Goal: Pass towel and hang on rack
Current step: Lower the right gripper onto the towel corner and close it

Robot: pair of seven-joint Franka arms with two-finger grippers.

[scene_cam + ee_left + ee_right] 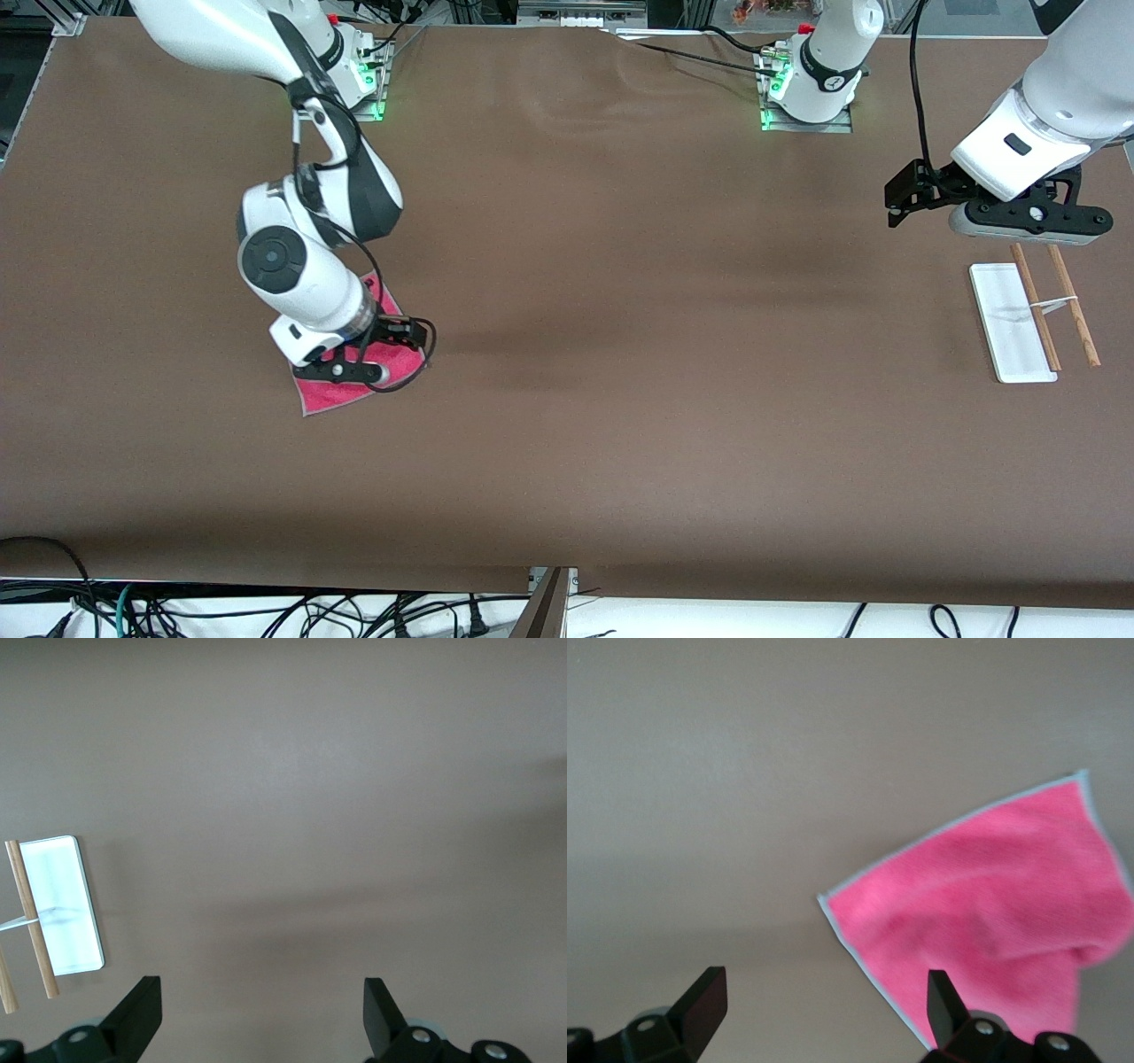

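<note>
Towel (354, 390): flat on the surface at about 8 o'clock, right arm's end; soft, light, limp; best pinched at a corner.
Right gripper (359, 370): over towel, jaws open.
Rack (1032, 310): 3 o'clock.
Left gripper (1032, 221): waits above rack, jaws open.

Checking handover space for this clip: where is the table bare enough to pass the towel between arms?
The wide brown stretch between the towel and the rack is bare, as is the strip nearer the front camera. It is crowded only at the ends: the right gripper, open, is over the towel; the left gripper, open, waits over the table beside the rack.
</note>
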